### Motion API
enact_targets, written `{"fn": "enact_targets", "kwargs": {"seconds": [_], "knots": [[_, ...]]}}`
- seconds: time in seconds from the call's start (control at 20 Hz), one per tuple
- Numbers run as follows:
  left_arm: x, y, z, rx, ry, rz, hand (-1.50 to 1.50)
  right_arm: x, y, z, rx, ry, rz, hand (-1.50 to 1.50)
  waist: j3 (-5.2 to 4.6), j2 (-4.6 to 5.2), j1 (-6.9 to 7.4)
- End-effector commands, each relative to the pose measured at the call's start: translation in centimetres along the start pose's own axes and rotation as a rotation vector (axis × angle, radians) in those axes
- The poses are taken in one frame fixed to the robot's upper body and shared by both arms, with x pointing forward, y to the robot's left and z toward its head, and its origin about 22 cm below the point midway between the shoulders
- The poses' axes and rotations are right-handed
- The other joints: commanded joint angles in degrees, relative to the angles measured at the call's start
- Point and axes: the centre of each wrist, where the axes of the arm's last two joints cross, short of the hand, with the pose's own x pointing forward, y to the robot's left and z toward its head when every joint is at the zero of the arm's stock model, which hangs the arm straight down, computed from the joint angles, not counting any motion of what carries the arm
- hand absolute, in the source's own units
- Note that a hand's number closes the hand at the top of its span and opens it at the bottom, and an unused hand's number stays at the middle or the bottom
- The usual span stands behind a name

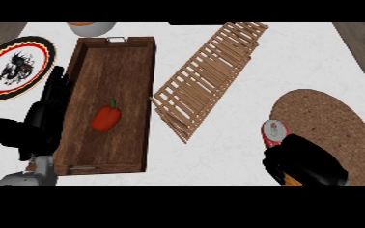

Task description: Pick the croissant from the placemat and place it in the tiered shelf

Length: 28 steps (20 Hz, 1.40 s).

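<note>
The right hand (308,166) sits at the near edge of the round brown woven placemat (324,121), curled over something at that edge; a sliver of orange-tan at its lower rim (292,182) may be the croissant, but the hand hides it and I cannot tell for sure, nor how its long axis lies. No croissant shows anywhere else on the placemat, so it is most likely under this hand. Just beside the hand, at the placemat's left edge, stands a red drink can with a silver top (273,131).

The slatted pale wooden tiered shelf (206,79) lies left of the placemat and farther from the robot, running diagonally across the white counter (235,149). The coming carry therefore goes leftward and away, past the can, and the right hand is the nearer one. The left hand (44,111) rests open, well left of the placemat.
</note>
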Motion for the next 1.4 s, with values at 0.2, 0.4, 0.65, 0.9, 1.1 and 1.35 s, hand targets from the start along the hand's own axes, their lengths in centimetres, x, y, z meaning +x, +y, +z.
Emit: {"fn": "enact_targets", "kwargs": {"seconds": [0.2,0.4,0.65,0.9,1.1,1.35], "knots": [[0.8,1.5,-0.1,0.018,-0.004,-0.014,0.0,4.6,-5.0,3.3,-0.265,-0.105,-0.331,1.5,0.44,0.18,-0.57],[0.1,0.4,0.0,0.007,-0.001,-0.01,0.0,5.3,-8.7,6.2,-0.416,-0.025,-0.353,1.5,0.36,0.41,-0.33],[0.5,-0.3,0.1,-0.009,-0.016,-0.015,0.0,5.7,-13.5,7.6,-0.508,0.072,-0.317,1.5,0.46,0.54,1.09],[0.8,-0.8,-0.5,-0.027,-0.007,0.012,0.0,3.5,-18.3,6.8,-0.553,0.093,-0.391,1.5,0.5,0.54,1.29],[0.2,-0.5,-0.5,-0.023,-0.011,0.015,0.0,3.0,-18.3,3.0,-0.582,0.123,-0.411,1.5,0.58,0.65,1.43],[1.3,-2.2,0.0,-0.013,-0.026,0.005,0.0,0.4,-19.5,0.2,-0.627,0.133,-0.436,1.5,0.62,0.77,1.93]]}}
